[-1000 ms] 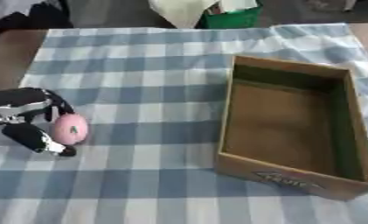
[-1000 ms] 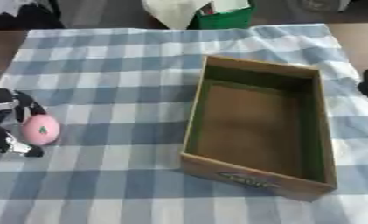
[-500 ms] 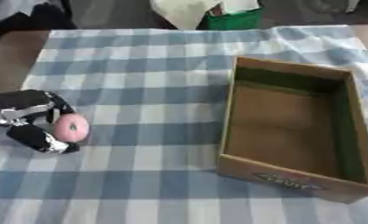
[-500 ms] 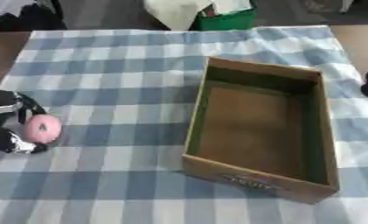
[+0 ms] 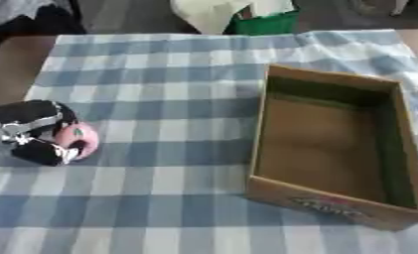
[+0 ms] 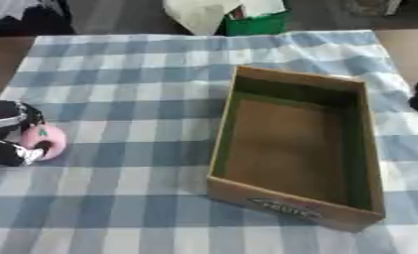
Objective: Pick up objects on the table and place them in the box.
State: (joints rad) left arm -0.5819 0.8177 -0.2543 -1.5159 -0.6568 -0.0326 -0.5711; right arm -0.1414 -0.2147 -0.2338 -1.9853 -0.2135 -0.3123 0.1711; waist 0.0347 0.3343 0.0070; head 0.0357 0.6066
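Progress looks early: the box (image 5: 333, 149) on the checked worktop (image 5: 160, 198) holds nothing, while the left hand (image 5: 34, 131), fingers curled round a pink object (image 5: 77, 140) at the left edge, has yet to carry it over, well apart from the box.

A blue-and-white checked cloth (image 5: 160, 64) covers the tabletop, wrinkled toward its far right corner. Bare brown table surface (image 5: 10, 64) shows past the cloth's left edge. Beyond the far edge stands a green container (image 5: 266, 22) with pale crumpled material (image 5: 208, 12) beside it. Dark grey floor (image 5: 125, 15) lies behind. The light is soft and even.
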